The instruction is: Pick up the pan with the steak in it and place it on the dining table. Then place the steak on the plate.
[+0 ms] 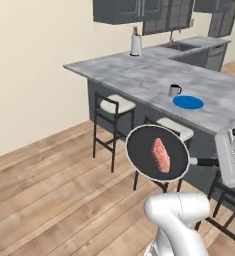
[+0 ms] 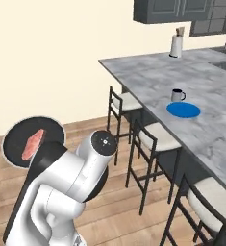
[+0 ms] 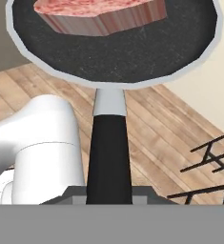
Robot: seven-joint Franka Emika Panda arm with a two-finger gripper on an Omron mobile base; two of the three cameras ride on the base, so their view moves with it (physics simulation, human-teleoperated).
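Even, bright rendered light falling everywhere, no shadows lying under the stools (image 1: 115, 106), no glare showing, slight pixel blur softening edges.

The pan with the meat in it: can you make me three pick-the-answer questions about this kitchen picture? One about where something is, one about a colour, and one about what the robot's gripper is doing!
1. Where is the steak?
A. in the pan
B. on the plate
C. on the floor

2. What colour is the plate on the dining table?
A. red
B. blue
C. yellow

3. What is the gripper doing?
A. hanging open
B. pinching the mug
C. shut on the pan's handle

Answers: 1 A, the pink slab lies inside the black pan held in the air. 2 B, the flat plate beside the mug is bright blue. 3 C, in the hand view the long black handle runs straight into the gripper.
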